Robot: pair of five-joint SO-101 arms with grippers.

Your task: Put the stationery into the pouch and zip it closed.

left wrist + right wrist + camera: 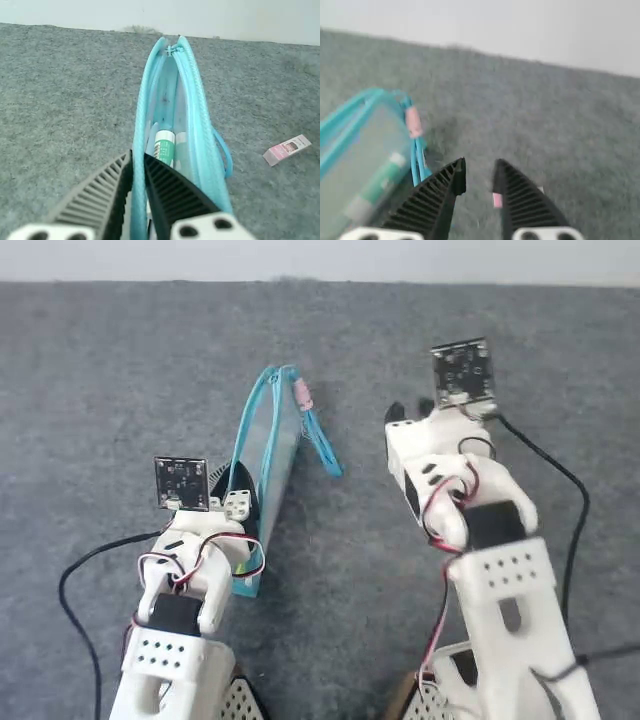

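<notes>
- Teal pouch (268, 455) with a see-through wall, upright on its long edge on the grey table (120, 380), mouth facing up and unzipped. Two zip rims apart along most of the length, meeting at the far end.
- Inside the pouch, a green-and-white stick (164, 145) lying lengthwise, with a paler stick (181, 145) just beside it. Same green-and-white shape faintly visible through the see-through wall in the right wrist view.
- Left end effector (137, 161) at the near end of the pouch, fingers pressed together on one zip rim, the teal edge pinched between the ribbed pads.
- Teal strap (322, 445) fixed at the far end of the pouch and trailing onto the table along the side that faces the right arm.
- Small pink block (300, 395) outside the pouch, on the table out on its strap side and close to the right end effector. Not touching the strap.
- Right end effector (479, 167) on the strap side of the pouch, apart from both pouch and strap, fingers spread with bare table seen through the gap.
- Black cable (75, 585) looped on the table on the side of the pouch away from the strap, beside the left arm's base.
</notes>
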